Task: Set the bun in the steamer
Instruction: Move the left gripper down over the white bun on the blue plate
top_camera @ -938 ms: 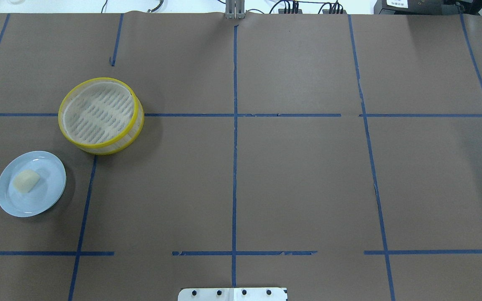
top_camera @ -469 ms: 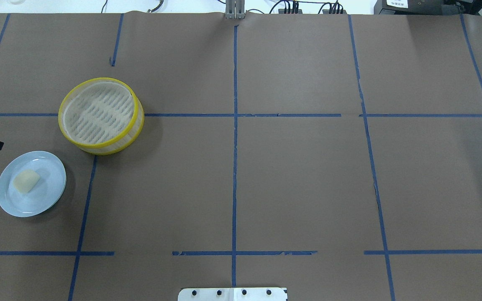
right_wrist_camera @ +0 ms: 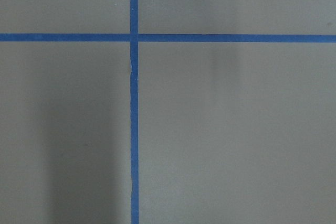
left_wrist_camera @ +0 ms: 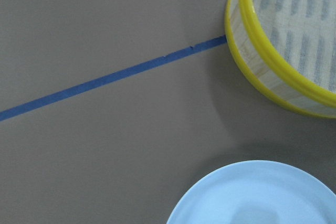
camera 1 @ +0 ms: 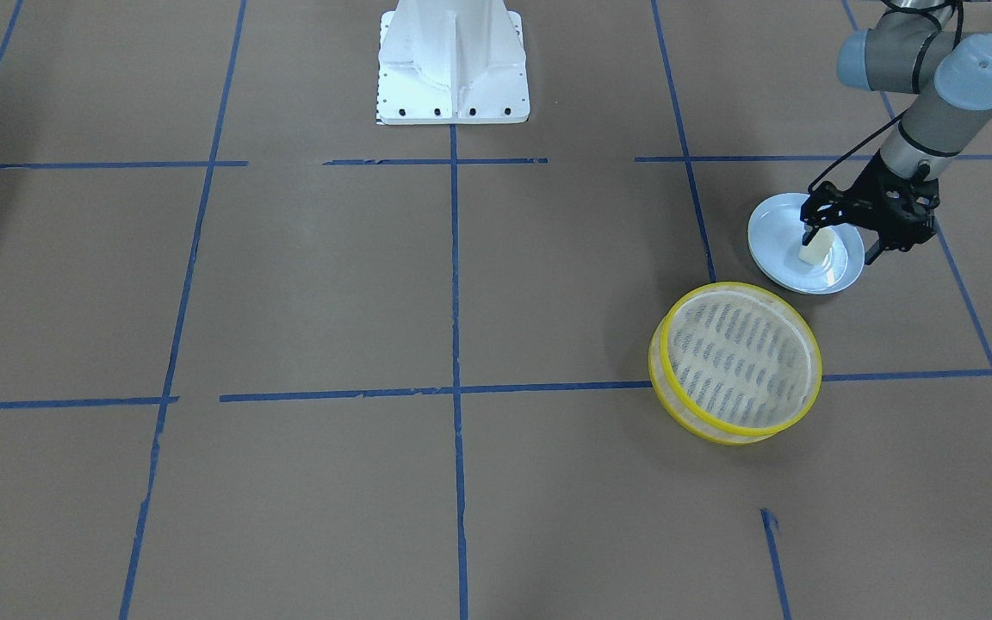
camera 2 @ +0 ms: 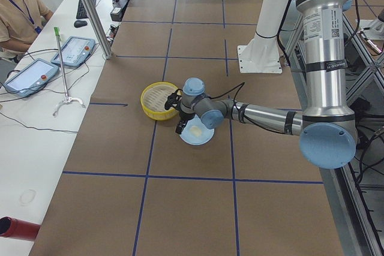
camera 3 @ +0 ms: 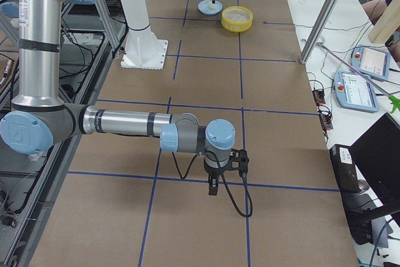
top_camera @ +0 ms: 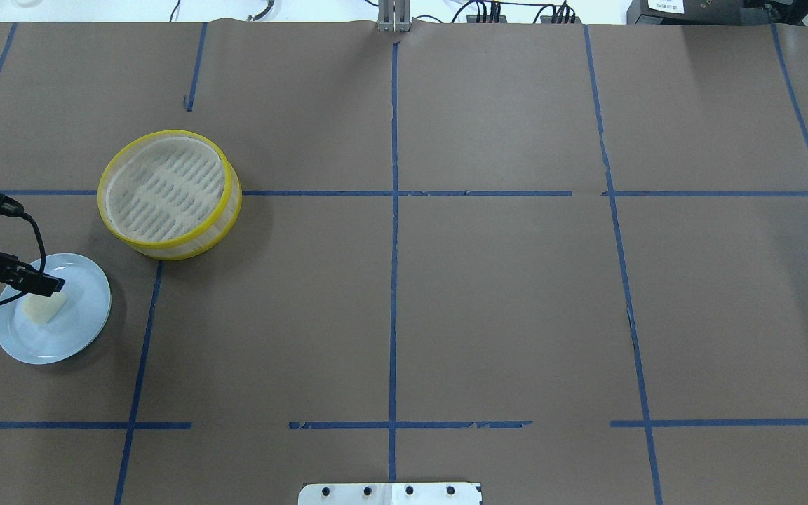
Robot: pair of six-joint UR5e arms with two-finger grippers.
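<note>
The cream-white bun [camera 1: 815, 251] lies on a pale blue plate [camera 1: 776, 245], next to the yellow-rimmed steamer [camera 1: 735, 362], which has nothing in it. My left gripper [camera 1: 840, 241] hangs low over the plate with its fingers spread open; both fingertips are still a little above the bun. In the overhead view the left gripper [top_camera: 25, 280] reaches in from the left edge above the bun [top_camera: 46, 308] and plate [top_camera: 74, 326], with the steamer [top_camera: 169, 193] beyond. My right gripper [camera 3: 213, 186] hangs over bare table far away; it is open.
The table is brown paper with blue tape lines. The white robot base [camera 1: 453, 65] stands at the middle of the robot's edge. In the left wrist view the steamer wall [left_wrist_camera: 262, 72] and the plate rim [left_wrist_camera: 210, 192] lie close together.
My left gripper has come in from the table's left edge and moved over the plate towards the bun. The bun, plate and steamer have not moved.
</note>
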